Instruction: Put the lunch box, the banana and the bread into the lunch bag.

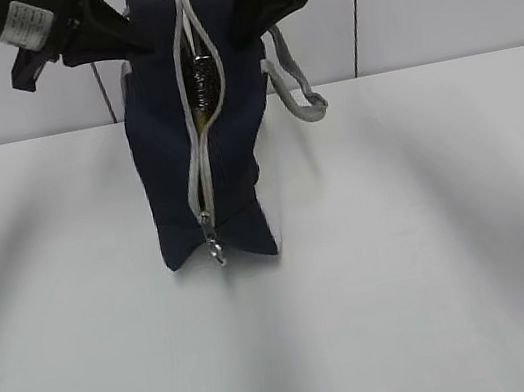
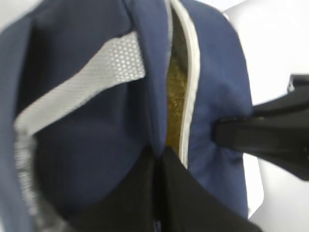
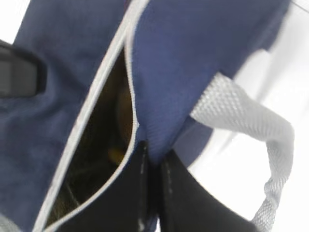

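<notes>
The navy lunch bag (image 1: pixel 171 171) stands upright on the white table, its grey zipper (image 1: pixel 198 167) parted along the top and down the near end. My left gripper (image 2: pixel 160 152) is shut on the bag's cloth on the left side of the slit (image 1: pixel 127 32). My right gripper (image 3: pixel 153 157) is shut on the cloth of the right edge (image 1: pixel 246 16). Through the slit a golden-yellow surface (image 2: pixel 175 96) shows; I cannot tell what it is. The lunch box, the banana and the bread are hidden or out of view.
A grey strap handle (image 1: pixel 299 88) hangs off the bag's right side. The zipper's ring pull (image 1: pixel 217 252) dangles at the bag's near bottom end. A pale wall rises close behind the bag.
</notes>
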Action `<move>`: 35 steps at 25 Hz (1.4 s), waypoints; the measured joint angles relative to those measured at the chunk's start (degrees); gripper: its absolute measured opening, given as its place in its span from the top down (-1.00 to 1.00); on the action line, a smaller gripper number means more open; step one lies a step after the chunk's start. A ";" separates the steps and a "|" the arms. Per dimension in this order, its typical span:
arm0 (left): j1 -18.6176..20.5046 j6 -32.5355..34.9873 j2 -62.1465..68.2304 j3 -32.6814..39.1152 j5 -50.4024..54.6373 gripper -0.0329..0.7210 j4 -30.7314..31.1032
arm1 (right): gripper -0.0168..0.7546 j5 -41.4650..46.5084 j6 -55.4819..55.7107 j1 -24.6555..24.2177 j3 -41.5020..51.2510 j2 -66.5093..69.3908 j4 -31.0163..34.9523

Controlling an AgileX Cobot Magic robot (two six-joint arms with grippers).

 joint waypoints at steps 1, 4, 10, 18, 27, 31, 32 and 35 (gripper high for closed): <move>-0.01 0.00 0.62 0.00 -0.38 0.92 -0.73 | 0.97 -0.01 0.00 0.00 0.00 0.00 0.01; -0.01 0.32 2.14 0.00 -1.35 0.92 -2.48 | 0.97 -0.01 0.11 -0.12 0.07 0.11 -0.03; -0.01 1.31 3.40 0.00 -2.44 0.92 -3.98 | 0.98 -0.01 0.20 -0.25 0.07 0.76 -0.36; -0.01 1.64 6.65 -0.12 -2.16 0.92 -4.64 | 0.98 -0.47 0.20 -0.25 0.07 4.16 -0.46; -0.01 1.64 8.69 -0.28 -1.60 0.91 -4.14 | 0.96 -1.01 1.93 -0.25 0.07 5.30 -0.91; -0.01 1.64 8.87 -0.28 -1.42 0.71 -3.59 | 0.75 -1.01 3.21 -0.25 0.07 5.30 -2.33; 0.07 1.64 8.87 -0.28 -1.35 0.62 -3.53 | 0.63 -1.01 3.35 -0.25 0.07 5.30 -2.39; 1.06 1.64 8.87 -0.28 -0.82 0.16 -3.44 | 0.08 -1.01 3.58 -0.25 0.07 5.18 -2.66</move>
